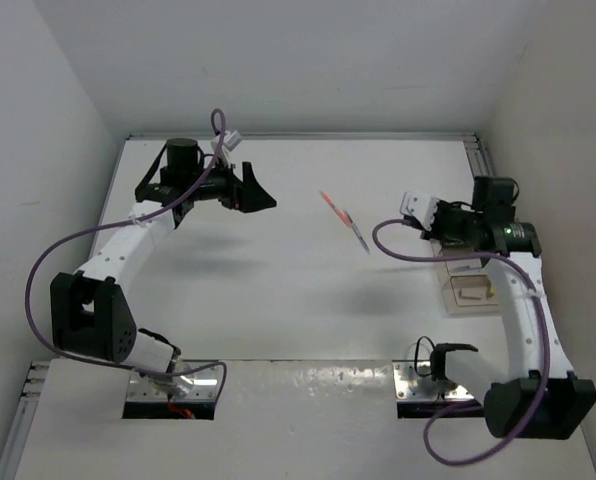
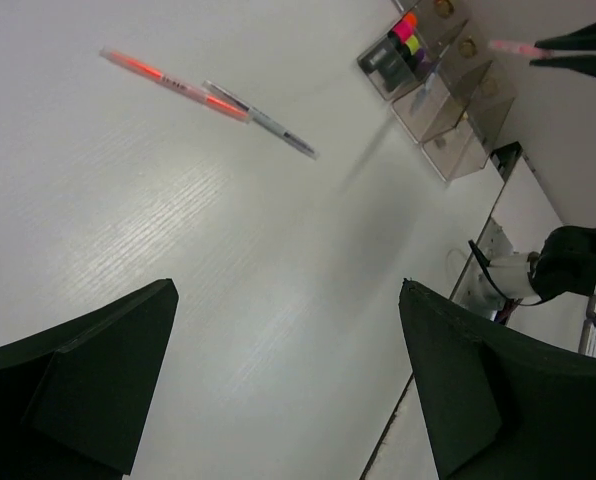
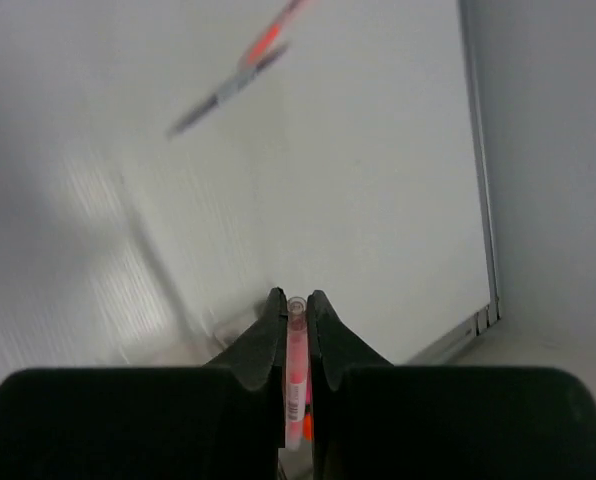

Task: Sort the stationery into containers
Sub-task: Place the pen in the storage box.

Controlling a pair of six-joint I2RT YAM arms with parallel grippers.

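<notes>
Pink pen [image 3: 296, 370] is clamped in the right claw [image 3: 296, 305], low centre of its wrist view, near the containers [image 2: 448, 110] at the worktop's right side. Align it lengthwise over a box and lower it before releasing, or it may bridge the rim. Left claw [image 2: 288, 300] hangs apart over the worktop [image 2: 228, 330]; two pens [image 2: 173, 85] lie loose near the worktop's centre.

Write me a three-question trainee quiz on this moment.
1. True or false: the left end effector holds a pen.
2. How many pens lie loose on the table? A one, B two, C four.
3. Fill in: the right end effector is shut on a ___ pen.
Key: 1 false; 2 B; 3 pink.
</notes>
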